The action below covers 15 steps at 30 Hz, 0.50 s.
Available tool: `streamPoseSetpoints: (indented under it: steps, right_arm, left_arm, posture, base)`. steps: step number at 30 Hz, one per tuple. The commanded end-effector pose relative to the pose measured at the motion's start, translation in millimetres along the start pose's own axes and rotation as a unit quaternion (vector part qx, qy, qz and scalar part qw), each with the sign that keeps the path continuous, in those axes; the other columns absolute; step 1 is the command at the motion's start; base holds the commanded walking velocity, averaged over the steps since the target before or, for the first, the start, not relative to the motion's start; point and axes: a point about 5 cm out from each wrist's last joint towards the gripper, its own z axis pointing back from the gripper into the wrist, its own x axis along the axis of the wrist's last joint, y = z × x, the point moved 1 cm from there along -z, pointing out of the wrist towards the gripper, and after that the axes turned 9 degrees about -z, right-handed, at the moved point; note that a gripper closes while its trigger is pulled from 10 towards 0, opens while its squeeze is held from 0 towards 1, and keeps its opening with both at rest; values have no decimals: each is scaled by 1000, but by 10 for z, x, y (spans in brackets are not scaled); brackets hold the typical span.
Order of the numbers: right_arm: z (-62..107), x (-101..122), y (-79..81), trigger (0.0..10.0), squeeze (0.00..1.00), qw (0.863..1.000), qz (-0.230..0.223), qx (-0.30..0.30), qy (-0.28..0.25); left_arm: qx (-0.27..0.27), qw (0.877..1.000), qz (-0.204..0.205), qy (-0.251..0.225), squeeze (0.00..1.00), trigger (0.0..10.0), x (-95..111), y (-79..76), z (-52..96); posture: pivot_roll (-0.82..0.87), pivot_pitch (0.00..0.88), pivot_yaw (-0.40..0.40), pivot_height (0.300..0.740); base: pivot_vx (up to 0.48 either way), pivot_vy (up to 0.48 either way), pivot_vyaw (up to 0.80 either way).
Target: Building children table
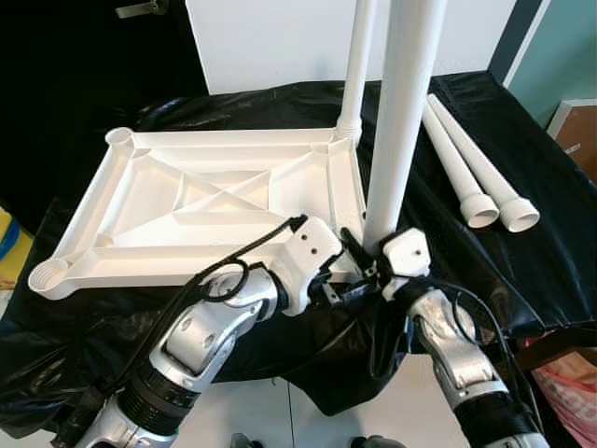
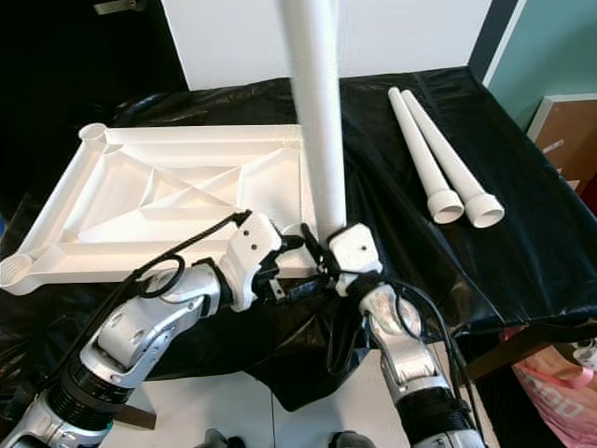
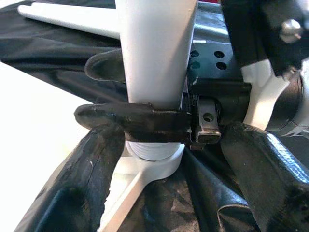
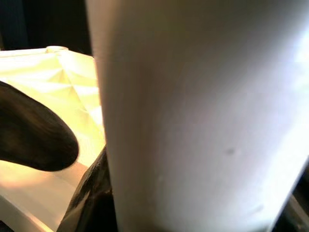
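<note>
The right end effector pinches one upright leg [image 1: 401,121] on the tabletop [image 1: 187,201]; a second stands, two lie loose.

I can't see the top of the upright leg [image 1: 403,121] above my fingers [image 3: 130,121]; the frame edge cuts it off.
</note>
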Motion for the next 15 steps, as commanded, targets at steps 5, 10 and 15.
streamPoseSetpoints:
  steps: [5,10,15]
  right_arm:
    - [120,-384,-40,10000,0,991,-68,-41,104]
    - [124,-412,-85,10000,0,986,-95,-67,120]
    - [123,-421,-112,10000,0,983,-103,-81,129]
  left_arm:
    - [-3,1000,-7,3,0,10000,20,3,7]
    - [-3,1000,-7,2,0,10000,20,-1,6]
    - [-3,1000,-6,1,0,10000,20,-5,5]
  posture:
    - [-75,121,39,740]
    - [-77,116,38,740]
    - [-78,114,38,740]
  base:
    - [0,0,0]
    - [0,0,0]
    - [0,0,0]
